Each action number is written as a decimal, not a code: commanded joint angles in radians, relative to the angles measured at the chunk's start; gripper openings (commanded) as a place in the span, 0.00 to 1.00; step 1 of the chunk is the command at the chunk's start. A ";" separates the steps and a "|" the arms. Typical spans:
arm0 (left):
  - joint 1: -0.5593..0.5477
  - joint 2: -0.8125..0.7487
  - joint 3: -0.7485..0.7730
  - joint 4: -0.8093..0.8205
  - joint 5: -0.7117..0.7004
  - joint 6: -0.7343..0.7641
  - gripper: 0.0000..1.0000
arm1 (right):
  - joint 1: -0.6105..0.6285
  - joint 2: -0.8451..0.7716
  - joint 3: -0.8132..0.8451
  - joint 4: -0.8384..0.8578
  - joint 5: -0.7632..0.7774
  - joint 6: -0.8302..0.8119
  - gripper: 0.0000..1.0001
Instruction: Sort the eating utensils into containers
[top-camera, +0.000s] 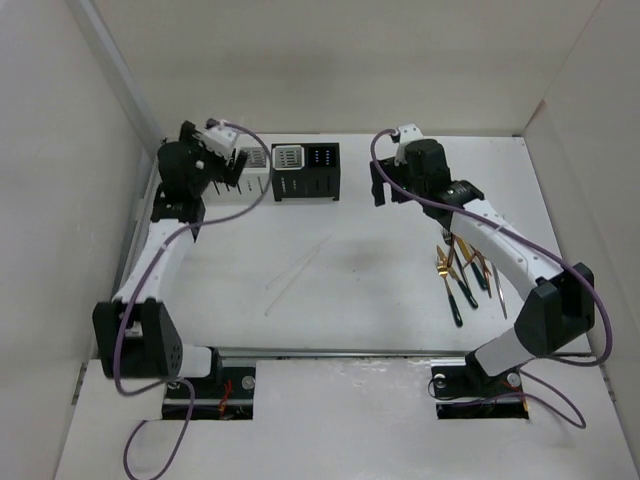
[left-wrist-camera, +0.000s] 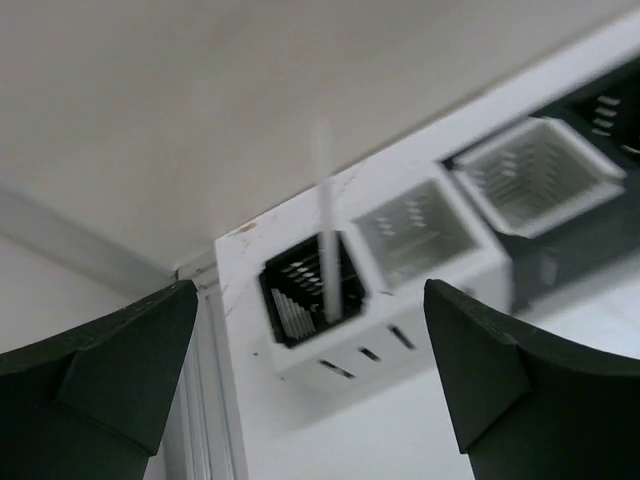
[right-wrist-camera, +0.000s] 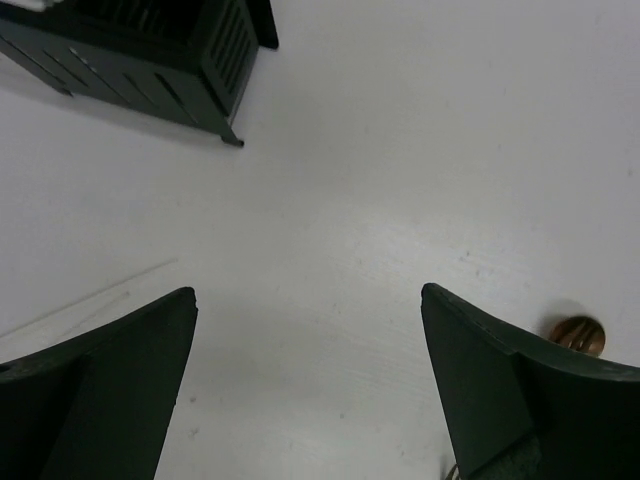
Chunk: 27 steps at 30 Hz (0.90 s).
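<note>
White panels close in the bench (top-camera: 380, 300) on three sides, and both arms are bolted at its near edge. Nearest on the right lies a cluster of gold-copper forks and a spoon with dark handles (top-camera: 462, 278), fanned side by side on the bench and not yet sorted. At centre, thin clear sticks (top-camera: 297, 268) lie flat, well apart from that cluster.

Further out, the right tool (right-wrist-camera: 308, 292) hangs over bare bench with its fingers spread wide and nothing between them. Its wrist view catches the copper fork head (right-wrist-camera: 578, 333) at the right edge and a black slotted caddy (right-wrist-camera: 150, 45) at the far left. I judge it is passing between pile and containers, free to go either way.

At the far left, the left tool (left-wrist-camera: 310, 290) is poised above the row of small square slotted caddies (top-camera: 300, 172), fingers likewise wide apart and empty. Right below it a thin white stick (left-wrist-camera: 327, 250) stands nearly upright in the leftmost caddy (left-wrist-camera: 300, 345), which is white outside and dark inside. The stick's upper end is blurred. I read that as one stick delivered, with most of the cutlery yet to go.
</note>
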 joint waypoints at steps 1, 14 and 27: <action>-0.130 -0.160 -0.146 -0.295 0.047 0.229 0.94 | -0.017 -0.095 -0.088 -0.041 0.012 0.072 0.97; -0.413 -0.170 -0.377 -0.550 0.127 0.237 0.60 | -0.017 -0.558 -0.552 -0.079 0.030 0.241 0.95; -0.456 0.174 -0.214 -0.608 0.017 0.179 0.53 | -0.017 -0.702 -0.622 -0.148 0.113 0.295 0.95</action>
